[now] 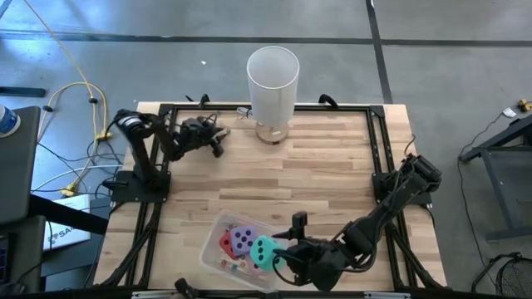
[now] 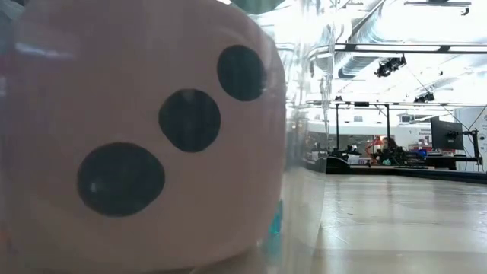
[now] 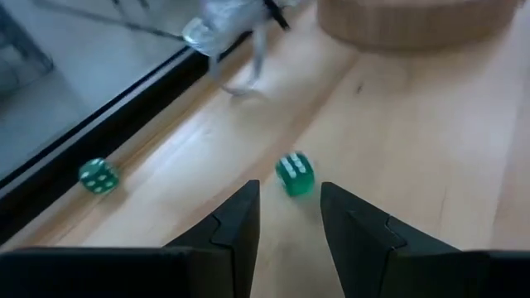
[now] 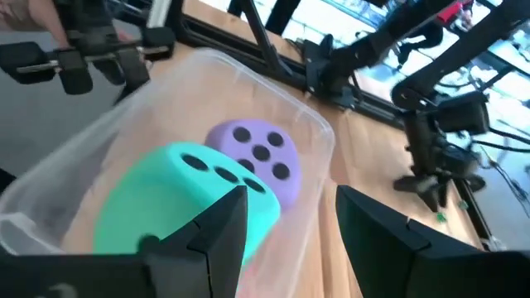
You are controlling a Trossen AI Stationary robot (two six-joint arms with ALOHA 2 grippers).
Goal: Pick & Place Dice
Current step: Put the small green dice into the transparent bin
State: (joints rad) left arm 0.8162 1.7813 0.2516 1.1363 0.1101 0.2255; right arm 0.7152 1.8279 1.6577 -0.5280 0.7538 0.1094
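At the table's far left, the left gripper [image 1: 218, 141] waits, fingers narrowly parted, holding nothing. Red [image 1: 226, 243], purple [image 1: 243, 238] and pink dice [image 2: 144, 137] sit in the clear tub [image 1: 212, 235]. The right gripper [image 1: 281, 253] hovers beside the teal die [image 1: 264, 251], fingers spread; draw them away without closing.

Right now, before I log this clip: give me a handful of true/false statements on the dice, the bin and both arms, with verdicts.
1. The teal die is at the clear bin, by the right gripper. True.
2. The purple die lies outside the bin. False: it lies inside.
3. The left gripper grips a die. False: its jaws are open and empty, two small green dice on the table ahead.
4. The white cylinder stands at the table's far edge. True.
5. The pink die shows three pips in the low view. True.
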